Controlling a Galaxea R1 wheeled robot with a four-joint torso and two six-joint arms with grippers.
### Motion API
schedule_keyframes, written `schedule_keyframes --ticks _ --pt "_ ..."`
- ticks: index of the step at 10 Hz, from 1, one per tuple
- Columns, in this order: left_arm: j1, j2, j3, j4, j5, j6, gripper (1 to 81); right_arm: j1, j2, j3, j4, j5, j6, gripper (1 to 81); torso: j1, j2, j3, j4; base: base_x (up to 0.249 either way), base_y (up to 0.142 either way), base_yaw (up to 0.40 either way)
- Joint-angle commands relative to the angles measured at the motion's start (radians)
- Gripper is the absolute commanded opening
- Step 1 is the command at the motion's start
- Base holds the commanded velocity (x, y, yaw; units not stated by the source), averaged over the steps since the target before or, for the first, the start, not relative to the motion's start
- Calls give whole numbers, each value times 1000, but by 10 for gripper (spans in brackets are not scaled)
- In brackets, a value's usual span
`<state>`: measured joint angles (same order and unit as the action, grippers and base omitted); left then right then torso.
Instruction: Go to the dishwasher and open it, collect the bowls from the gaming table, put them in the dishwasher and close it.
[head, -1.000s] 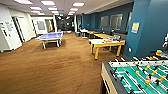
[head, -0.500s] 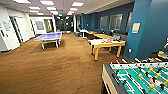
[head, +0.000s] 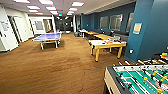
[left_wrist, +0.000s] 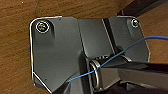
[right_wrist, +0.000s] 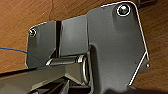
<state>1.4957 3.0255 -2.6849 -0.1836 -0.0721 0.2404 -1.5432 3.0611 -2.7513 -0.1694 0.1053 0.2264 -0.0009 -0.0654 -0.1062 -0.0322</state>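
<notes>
The gaming table, white-topped with a yellow rim and yellow legs, stands ahead on the right of the room in the head view. Small coloured things on its top, reddish among them, look like the bowls; they are too small to tell apart. The dishwasher is out of view. Both wrist views look down past the robot's dark plate onto brown wood-look floor, and a thin blue wire crosses the left one.
A table-football table with a green field sits close at the lower right. A blue table-tennis table stands at the left middle. Yellow-topped tables line the blue right wall. A blue pillar rises just to the right of the gaming table.
The whole head view has shifted slightly as the camera moved. The tables themselves have not moved.
</notes>
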Motion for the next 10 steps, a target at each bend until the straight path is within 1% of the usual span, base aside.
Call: schedule_keyframes --ticks 1,10 --pt "-48 -2 2 -5 57 8 811 50 3 6 -6 -45 -2 811 1 0 0 0 139 0 0" --pt "-48 -2 2 -5 57 7 811 51 4 7 -6 -45 -2 811 1 0 0 0 143 0 0"
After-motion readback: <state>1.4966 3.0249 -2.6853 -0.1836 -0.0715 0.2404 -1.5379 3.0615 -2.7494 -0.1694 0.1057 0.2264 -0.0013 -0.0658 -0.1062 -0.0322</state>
